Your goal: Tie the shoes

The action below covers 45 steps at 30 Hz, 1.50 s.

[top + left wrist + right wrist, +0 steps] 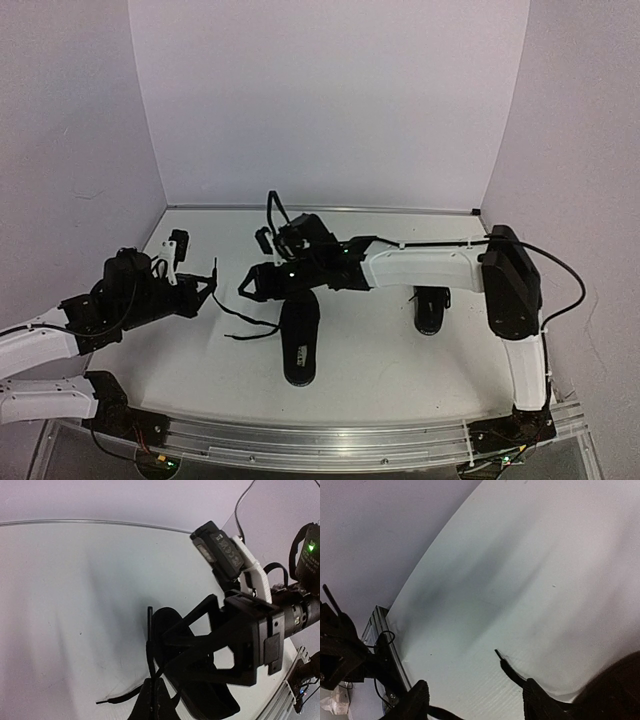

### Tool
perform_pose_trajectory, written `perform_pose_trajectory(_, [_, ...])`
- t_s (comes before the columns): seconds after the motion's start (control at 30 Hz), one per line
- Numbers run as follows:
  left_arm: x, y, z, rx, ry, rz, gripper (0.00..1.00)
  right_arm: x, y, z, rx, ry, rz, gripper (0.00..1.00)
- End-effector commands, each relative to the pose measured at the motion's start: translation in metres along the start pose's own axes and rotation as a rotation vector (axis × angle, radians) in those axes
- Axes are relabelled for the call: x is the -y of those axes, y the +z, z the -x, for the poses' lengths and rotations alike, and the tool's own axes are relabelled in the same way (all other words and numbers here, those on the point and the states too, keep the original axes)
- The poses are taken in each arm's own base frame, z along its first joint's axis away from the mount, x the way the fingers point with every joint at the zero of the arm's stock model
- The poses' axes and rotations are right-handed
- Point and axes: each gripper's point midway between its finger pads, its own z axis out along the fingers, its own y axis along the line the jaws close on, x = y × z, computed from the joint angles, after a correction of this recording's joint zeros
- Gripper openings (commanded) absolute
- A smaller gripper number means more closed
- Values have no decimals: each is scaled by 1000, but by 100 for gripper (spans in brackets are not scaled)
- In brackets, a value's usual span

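One black shoe (300,345) lies lengthwise at mid-table, and its thin laces (245,320) trail off to the left. A second black shoe (432,312) sits to the right under the right arm. My left gripper (211,285) is left of the laces; in the left wrist view the left gripper (153,692) is shut on a lace (149,635) that runs up from its tips. The right gripper (250,284) hovers over the first shoe's far end. Its wrist view shows the right gripper (477,702) open, with a lace end (504,661) lying on the table between its fingers (417,700).
White walls close in the table on the left, back and right. A metal rail (330,440) runs along the near edge by the arm bases. The two grippers are close together, tips almost facing, over the white tabletop (400,370).
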Motion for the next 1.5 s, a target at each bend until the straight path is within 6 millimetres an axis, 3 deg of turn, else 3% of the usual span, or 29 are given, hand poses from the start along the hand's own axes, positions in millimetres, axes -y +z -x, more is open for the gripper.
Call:
perform_pose_trajectory(0.0, [8, 12, 0, -53, 61, -10, 0, 27, -82, 50, 121, 26, -26, 63])
perform_pose_trajectory(0.07, [10, 20, -4, -95, 99, -14, 0, 52, -94, 36, 92, 48, -56, 61])
perform_pose_trajectory(0.17, [21, 30, -9, -145, 147, -67, 0, 78, -96, 4, 9, 74, -95, 55])
perform_pose_trajectory(0.3, [30, 44, -9, -168, 213, -106, 0, 93, -81, -31, -105, 108, -90, 47])
perform_pose_trajectory(0.43, [30, 62, -13, -207, 298, -101, 0, 97, -68, -49, -173, 125, -66, 40])
perform_pose_trajectory(0.77, [31, 89, -6, -150, 359, -97, 0, 104, -46, -68, -263, 127, -35, 37])
perform_pose_trajectory(0.87, [32, 91, -6, -150, 389, -105, 0, 106, -44, -71, -274, 122, -34, 30])
perform_pose_trajectory(1.0, [30, 98, -13, -186, 439, -105, 0, 96, -49, -65, -265, 86, -1, 14])
perform_pose_trajectory(1.23, [23, 112, -16, -166, 580, -85, 0, 68, -64, -54, -222, -57, 65, 2])
perform_pose_trajectory(1.47, [35, 132, -26, -151, 718, -184, 0, 61, -69, -58, -217, -124, 97, 3])
